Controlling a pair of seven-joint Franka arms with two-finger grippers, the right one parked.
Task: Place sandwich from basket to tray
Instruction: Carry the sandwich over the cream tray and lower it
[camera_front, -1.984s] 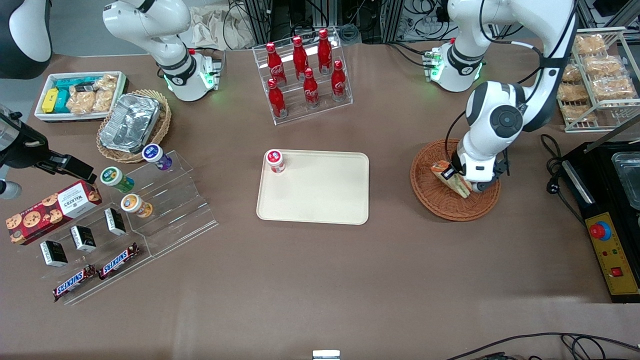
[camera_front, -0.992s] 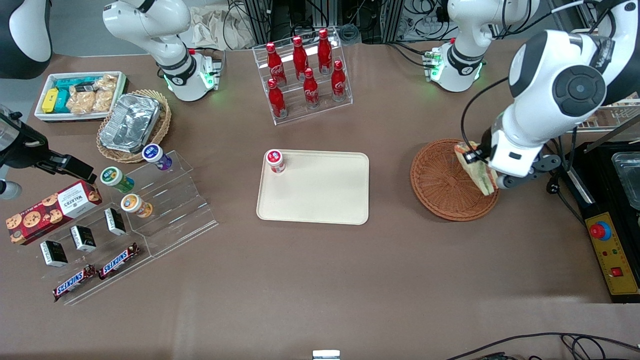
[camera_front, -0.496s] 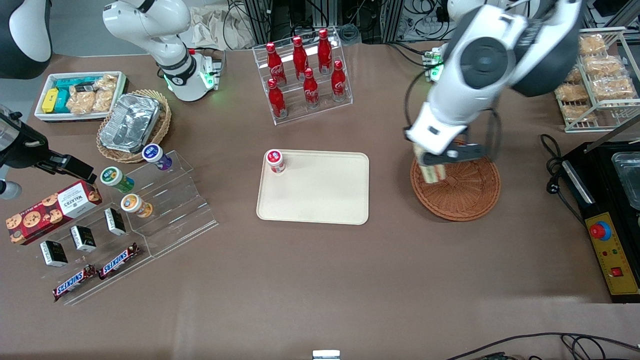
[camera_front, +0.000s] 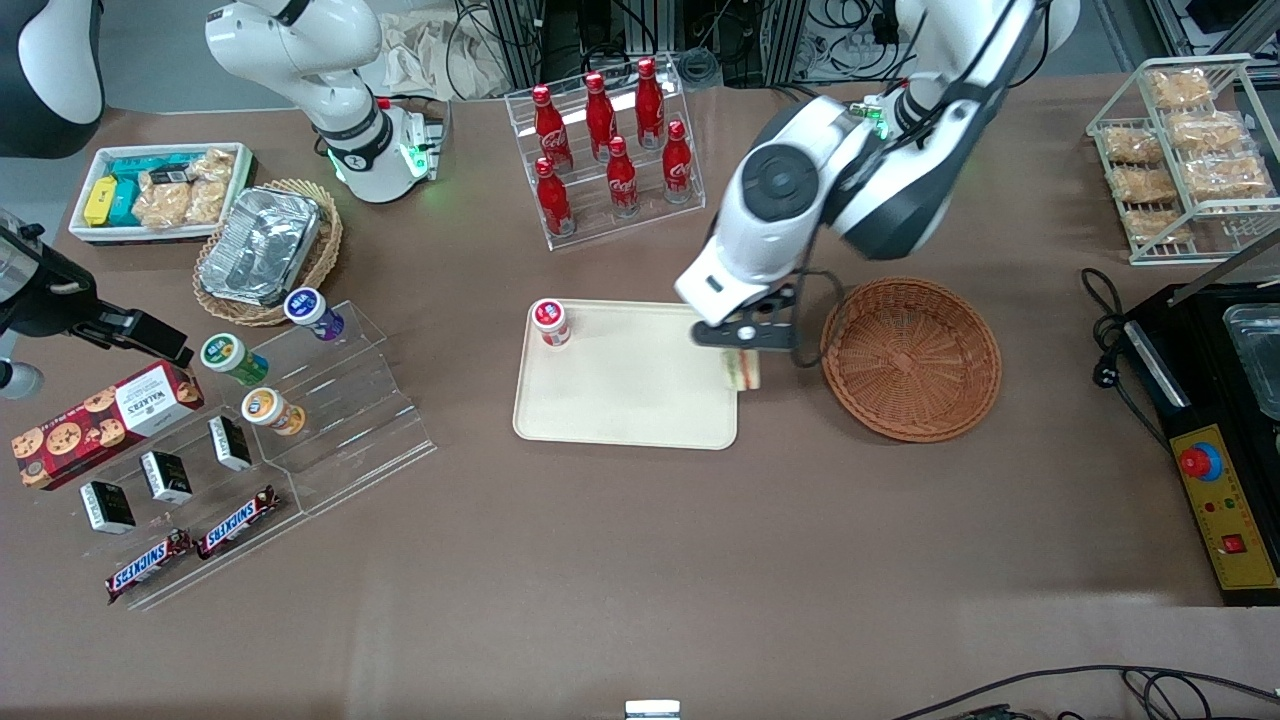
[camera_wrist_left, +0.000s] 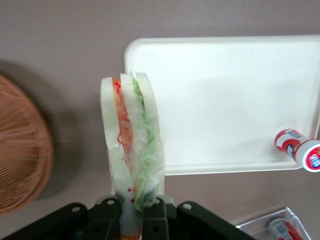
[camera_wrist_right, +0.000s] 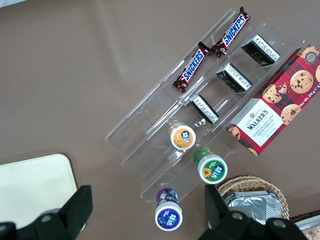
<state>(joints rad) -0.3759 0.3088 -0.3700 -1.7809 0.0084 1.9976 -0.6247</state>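
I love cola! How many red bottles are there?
6, all upright in the clear stepped rack, farther from the front camera than the tray. None looks hidden. The gripper holds the sandwich above the tray's edge.

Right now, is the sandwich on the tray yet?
Not yet. Done: the sandwich is out of the basket, which looks empty. In hand: the tool is shut on it, hanging above the tray's edge nearest the basket. Left: lower it onto the tray and let go.

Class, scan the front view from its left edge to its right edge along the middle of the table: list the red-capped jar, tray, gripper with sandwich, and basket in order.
Red-capped jar → tray → gripper shut on the sandwich → basket.
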